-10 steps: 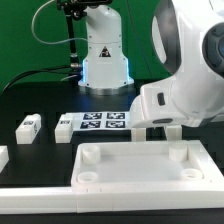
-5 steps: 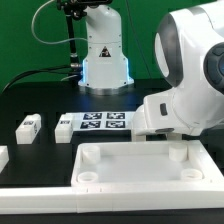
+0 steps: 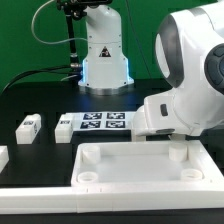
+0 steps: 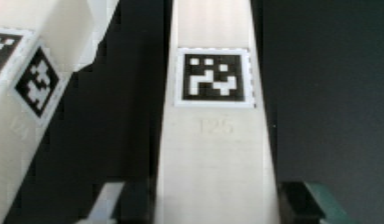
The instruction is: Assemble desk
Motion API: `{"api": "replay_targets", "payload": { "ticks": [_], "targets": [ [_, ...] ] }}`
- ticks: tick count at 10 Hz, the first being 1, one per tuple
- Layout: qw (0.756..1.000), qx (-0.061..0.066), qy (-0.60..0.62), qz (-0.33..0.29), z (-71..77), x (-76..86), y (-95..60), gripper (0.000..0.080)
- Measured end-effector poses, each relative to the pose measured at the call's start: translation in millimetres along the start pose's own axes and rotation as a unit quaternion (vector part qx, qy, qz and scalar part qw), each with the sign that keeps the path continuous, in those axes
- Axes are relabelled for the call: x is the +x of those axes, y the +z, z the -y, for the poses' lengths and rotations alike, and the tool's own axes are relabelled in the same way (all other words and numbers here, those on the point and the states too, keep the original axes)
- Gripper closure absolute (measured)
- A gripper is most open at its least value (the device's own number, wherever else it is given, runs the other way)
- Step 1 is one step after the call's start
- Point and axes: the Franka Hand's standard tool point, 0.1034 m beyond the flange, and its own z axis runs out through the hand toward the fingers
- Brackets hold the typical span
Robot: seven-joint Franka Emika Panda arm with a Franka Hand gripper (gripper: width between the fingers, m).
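The tool point(image 4: 215, 206) is closed, its fingers point(image 4: 111, 204) gripping a white square plastic leg post point(image 4: 215, 150) with a black-and-white tag point(image 4: 214, 77). Nearby, a large white rimmed tabletop panel point(image 3: 140, 166) lies on the black worktop point(image 3: 40, 105).

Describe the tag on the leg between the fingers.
The tag shows black blocks on white; wrist view best.

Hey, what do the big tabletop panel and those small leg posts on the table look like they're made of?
The tabletop panel looks like white moulded plastic, matte with a faint sheen: even colour, rounded rim and sockets, no grain. The leg posts seem to be the same plastic. The wrist view shows one smooth and plain, and its black-and-white tag is probably a printed sticker.
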Motion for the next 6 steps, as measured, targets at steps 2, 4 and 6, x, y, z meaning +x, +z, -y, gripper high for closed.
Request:
{"api": "replay_targets", "payload": {
  "ticks": [2,4,6],
  "targets": [
    [1.0,0.0,0.0,0.0,0.0,0.0,0.0,0.0509],
    [1.0,0.0,0.0,0.0,0.0,0.0,-0.1,0.0509],
    [1.0,0.017,-0.002,0.01,-3.4,-16.0,-35.7,0.0509]
  ]
}}
